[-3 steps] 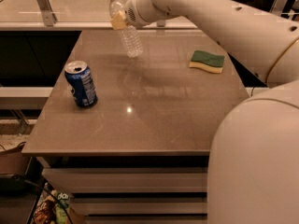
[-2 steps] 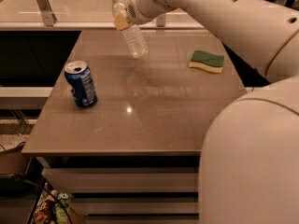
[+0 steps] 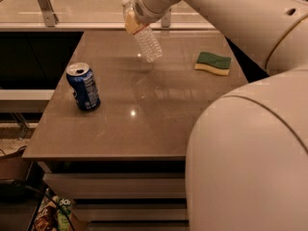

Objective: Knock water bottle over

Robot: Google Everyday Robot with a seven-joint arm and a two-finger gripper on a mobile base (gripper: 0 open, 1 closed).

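water bottle (image 3: 147, 42) | tilted, cap end at jaws over far table (image 3: 144, 129) | jaws: cannot tell

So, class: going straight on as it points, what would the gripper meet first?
The table top, probably: the gripper sits at the water bottle's tilted neck, above the table's far side; depth is unclear.

**Tilted water bottle (image 3: 146, 41) at the gripper (image 3: 132, 14), far side of the counter (image 3: 144, 124)**
The clear bottle leans, with its white cap up-left against the gripper and its base down-right. A blue soda can (image 3: 83, 86) stands upright near the counter's left edge, well apart. A green-and-yellow sponge (image 3: 212, 63) lies flat to the right.
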